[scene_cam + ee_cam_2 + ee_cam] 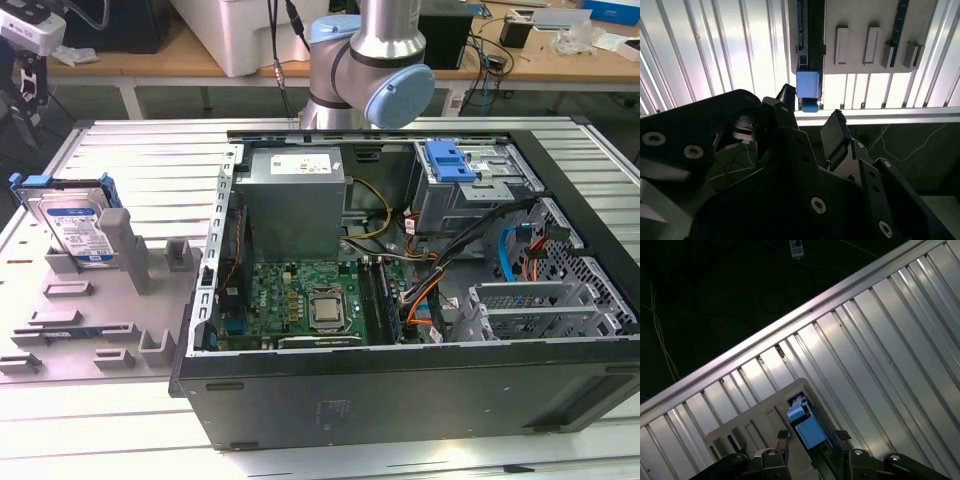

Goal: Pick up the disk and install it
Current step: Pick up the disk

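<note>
The slatted tabletop (130, 150) carries an open computer case (400, 400) and, toward the exterior view's left, a grey holder (90, 300). The disk (75, 225) stands on edge in a slot of this holder, outside the case and well apart from the drive cage (470, 195); it is not yet lifted. The end effector (812, 112) hangs over the disk's upper edge with its fingers apart and clamped on nothing. In both wrist views the blue carrier end of the disk (807, 85) (807, 429) lies roughly in line with the gap between the fingertips (786, 97); whether either pad touches it cannot be determined. Hazards, as judged from this position: the disk presents only a narrow edge, so a small lateral offset could drive one fingertip onto the carrier instead of past it. Closing on the plastic carrier alone, not the metal body, could flex the carrier and let the disk slip. A lift not in line with the slot could bind the disk against the holder. Loose cables (450, 270) beside the cage could snag the disk on insertion.
</note>
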Controlling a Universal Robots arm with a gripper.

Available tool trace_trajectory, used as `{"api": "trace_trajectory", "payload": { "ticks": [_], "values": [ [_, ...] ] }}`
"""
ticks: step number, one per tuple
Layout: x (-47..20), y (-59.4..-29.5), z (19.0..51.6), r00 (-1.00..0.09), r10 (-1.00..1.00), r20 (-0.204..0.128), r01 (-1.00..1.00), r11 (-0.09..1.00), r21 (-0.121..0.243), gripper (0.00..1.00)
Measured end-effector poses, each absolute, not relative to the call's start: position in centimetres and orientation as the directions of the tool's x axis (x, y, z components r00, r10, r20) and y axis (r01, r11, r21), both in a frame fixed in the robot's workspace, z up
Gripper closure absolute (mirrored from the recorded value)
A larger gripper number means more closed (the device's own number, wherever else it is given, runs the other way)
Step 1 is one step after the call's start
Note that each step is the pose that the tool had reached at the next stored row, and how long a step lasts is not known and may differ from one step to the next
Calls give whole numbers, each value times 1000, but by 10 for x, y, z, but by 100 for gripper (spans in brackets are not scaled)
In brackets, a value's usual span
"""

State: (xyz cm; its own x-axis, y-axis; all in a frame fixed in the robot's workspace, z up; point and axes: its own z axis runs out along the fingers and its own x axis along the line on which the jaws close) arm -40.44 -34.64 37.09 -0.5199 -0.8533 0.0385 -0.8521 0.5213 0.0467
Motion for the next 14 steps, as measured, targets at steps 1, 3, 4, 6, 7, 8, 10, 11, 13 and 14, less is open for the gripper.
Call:
{"api": "trace_trajectory", "payload": {
  "ticks": [1, 3, 4, 6, 7, 8, 10, 11, 13, 14],
  "values": [
    [-404, -346, 371, -520, -854, 39, -852, 521, 47, 52],
    [-404, -346, 371, -498, -866, 38, -865, 500, 47, 52],
    [-404, -346, 371, -485, -874, 38, -872, 486, 47, 52],
    [-404, -346, 371, -445, -895, 38, -894, 446, 47, 52],
    [-404, -346, 371, -420, -907, 38, -906, 422, 47, 52],
    [-404, -346, 371, -404, -914, 38, -913, 406, 47, 52],
    [-404, -346, 371, -354, -935, 38, -934, 355, 47, 52],
    [-404, -346, 371, -335, -941, 38, -940, 337, 47, 52],
    [-404, -346, 371, -290, -956, 38, -955, 292, 47, 52],
    [-404, -346, 371, -272, -961, 38, -961, 274, 47, 52]
  ]
}}
